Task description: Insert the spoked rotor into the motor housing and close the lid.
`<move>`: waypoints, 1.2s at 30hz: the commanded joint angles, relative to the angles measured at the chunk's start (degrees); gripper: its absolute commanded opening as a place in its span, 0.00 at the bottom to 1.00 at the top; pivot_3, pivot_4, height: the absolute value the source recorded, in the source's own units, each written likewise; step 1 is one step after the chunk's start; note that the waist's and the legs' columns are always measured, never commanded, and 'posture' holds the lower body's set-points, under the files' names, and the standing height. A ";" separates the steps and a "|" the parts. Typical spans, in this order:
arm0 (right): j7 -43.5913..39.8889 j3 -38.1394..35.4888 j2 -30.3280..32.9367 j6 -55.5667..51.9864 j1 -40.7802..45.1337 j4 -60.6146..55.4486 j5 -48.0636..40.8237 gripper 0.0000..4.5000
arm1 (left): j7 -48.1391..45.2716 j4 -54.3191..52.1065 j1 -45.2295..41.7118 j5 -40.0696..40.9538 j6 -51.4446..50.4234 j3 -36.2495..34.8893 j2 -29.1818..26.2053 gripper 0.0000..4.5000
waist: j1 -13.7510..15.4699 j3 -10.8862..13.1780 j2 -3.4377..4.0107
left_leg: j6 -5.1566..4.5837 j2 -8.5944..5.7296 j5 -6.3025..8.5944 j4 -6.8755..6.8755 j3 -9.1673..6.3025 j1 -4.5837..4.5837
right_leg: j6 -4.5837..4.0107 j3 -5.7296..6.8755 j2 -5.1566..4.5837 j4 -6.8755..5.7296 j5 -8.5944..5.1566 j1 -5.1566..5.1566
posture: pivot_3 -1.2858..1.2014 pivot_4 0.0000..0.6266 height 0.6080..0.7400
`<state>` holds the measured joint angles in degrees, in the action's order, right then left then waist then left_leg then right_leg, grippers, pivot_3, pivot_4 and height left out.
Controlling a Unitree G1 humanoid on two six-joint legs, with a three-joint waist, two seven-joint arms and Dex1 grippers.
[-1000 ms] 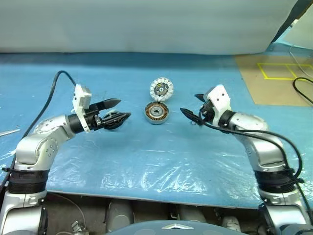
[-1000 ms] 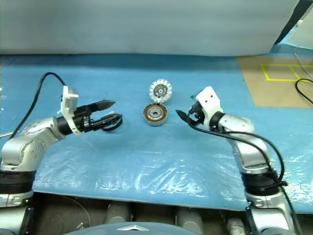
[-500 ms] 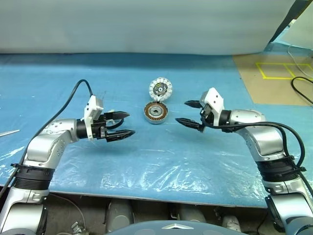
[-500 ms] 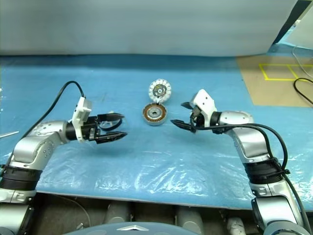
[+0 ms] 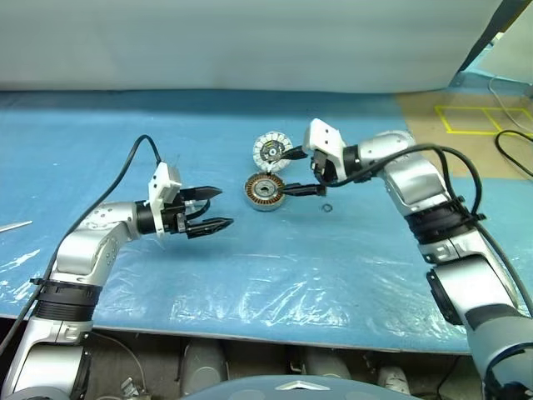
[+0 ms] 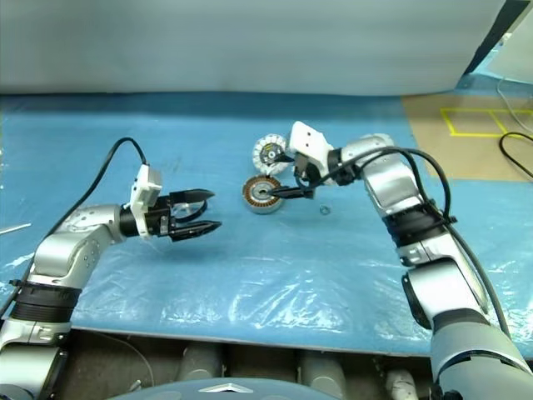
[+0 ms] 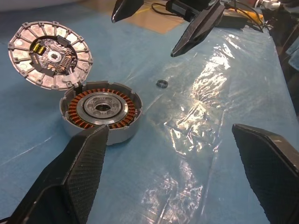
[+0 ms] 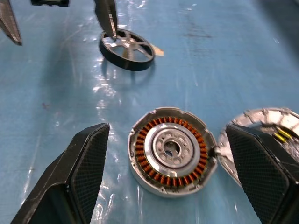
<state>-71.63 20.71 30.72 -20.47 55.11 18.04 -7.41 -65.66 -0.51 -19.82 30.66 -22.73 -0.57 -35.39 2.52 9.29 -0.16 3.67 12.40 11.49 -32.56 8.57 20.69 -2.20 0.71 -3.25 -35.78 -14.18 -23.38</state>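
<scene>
two hands stand wide open with nothing in them. the right hand (image 6: 286,177) hovers right over the motor housing (image 8: 170,150), whose lid (image 7: 50,53) lies swung open just beyond it. the spoked rotor (image 8: 126,49) rests on the tabletop (image 5: 275,267) beside the left hand (image 5: 215,208). to do this step well, i judge the left hand should pinch the rim squarely and keep the wheel flat. whether either of its fingertips touches the rotor is unclear; a small ring (image 7: 162,83) lies near the right hand.
</scene>
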 commanded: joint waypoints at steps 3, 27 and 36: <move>-9.02 4.99 -4.76 6.09 10.35 14.07 4.64 0.93 | 1.19 -1.63 1.30 -0.49 1.55 -1.15 0.77 0.99 | 0.03 0.00 0.00 | -0.03 0.23 0.01 -0.24 -0.01 0.33 | -0.14 0.29 0.01 -0.10 -0.01 -0.15 | 0.52 0.24 1.00; -5.73 9.50 -17.18 29.21 20.91 49.59 25.00 0.93 | 6.01 -6.88 8.17 -0.74 2.56 -1.00 3.00 0.99 | -0.02 0.00 0.00 | -0.09 0.49 0.01 -0.84 -0.06 0.99 | -0.73 0.62 -0.02 -1.08 -0.21 -0.97 | 0.52 0.24 1.00; 1.73 12.06 -17.60 33.99 19.51 51.71 32.11 0.93 | 7.14 -7.64 9.16 -0.80 3.12 -0.55 4.06 0.99 | 0.00 0.00 0.00 | -0.16 0.50 0.05 -0.89 -0.06 0.96 | -0.76 0.61 -0.03 -1.11 -0.20 -0.95 | 0.52 0.24 1.00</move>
<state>-71.92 32.23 13.10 13.76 74.04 68.40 22.81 -58.88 -5.65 -10.82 29.96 -20.48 -0.74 -31.43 2.51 9.30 -0.16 3.50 12.90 11.55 -33.49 8.51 21.64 -2.98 1.31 -3.29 -36.90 -14.37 -24.32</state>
